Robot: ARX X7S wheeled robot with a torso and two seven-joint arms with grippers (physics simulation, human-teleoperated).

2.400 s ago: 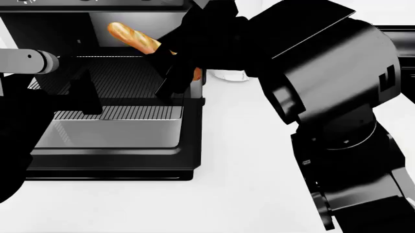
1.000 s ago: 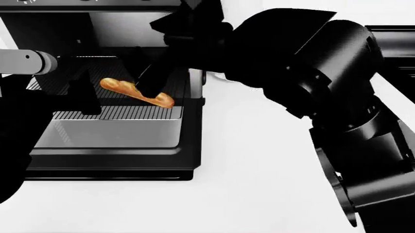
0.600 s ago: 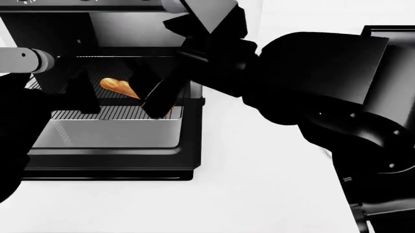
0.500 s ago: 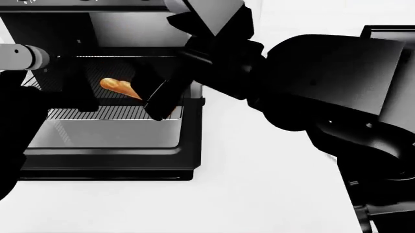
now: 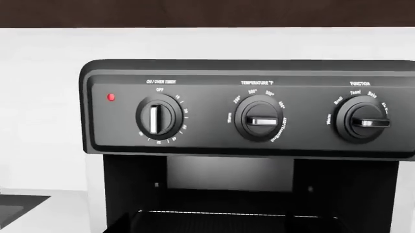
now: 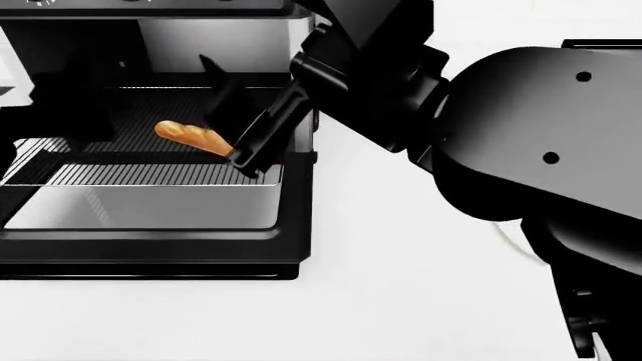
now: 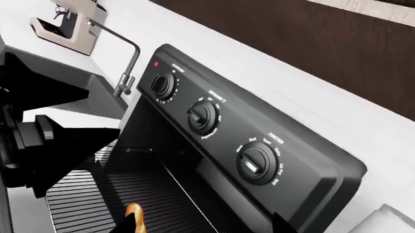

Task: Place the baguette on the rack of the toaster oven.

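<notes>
The golden-brown baguette [image 6: 189,136] lies aslant on the wire rack [image 6: 150,174], which is drawn out over the dropped glass door [image 6: 161,207] of the black toaster oven [image 5: 259,77]. My right gripper [image 6: 225,113] hangs over the rack with its jaws spread wide. One finger covers the baguette's right end. In the right wrist view the baguette's tip [image 7: 134,212] shows beside one fingertip on the rack [image 7: 84,194]. My left arm is a dark shape [image 6: 20,162] at the left edge, and its fingers cannot be made out.
Three knobs [image 5: 159,116] line the oven's control panel. A faucet [image 7: 129,58] and a dark sink [image 7: 65,92] lie beyond the oven's far side. White countertop [image 6: 401,286] spreads to the right of the oven. My bulky right arm [image 6: 522,135] fills the right of the head view.
The right gripper brought the baguette down from in front of the oven's opening onto the rack, and its jaws now stand apart. The left arm has drawn back to the left, away from the rack.
</notes>
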